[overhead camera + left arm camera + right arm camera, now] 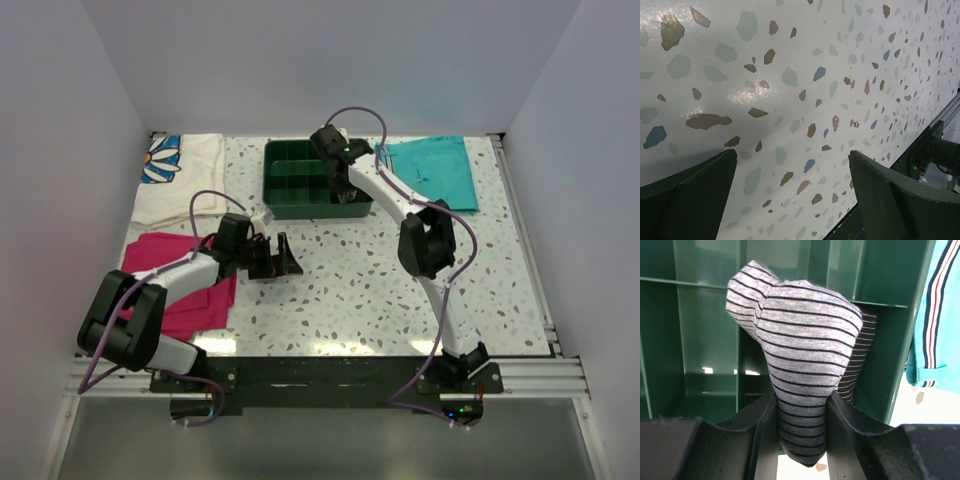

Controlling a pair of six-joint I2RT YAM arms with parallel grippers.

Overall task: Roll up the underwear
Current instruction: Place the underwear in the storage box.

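Right gripper (pixel 802 425) pinches the underwear (pixel 795 340), seemingly over the green tray (pixel 705 340).

light: bright, even | glare: white patches on table (pixel 742 94) | shadows: soft | focus: mostly sharp

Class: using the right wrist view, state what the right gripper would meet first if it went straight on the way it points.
Probably the green tray: its dividers lie directly beyond the underwear that the right gripper holds, though depth is unclear.

readable text: none | labels, brands: none | numbers: 0 | signs: none legible
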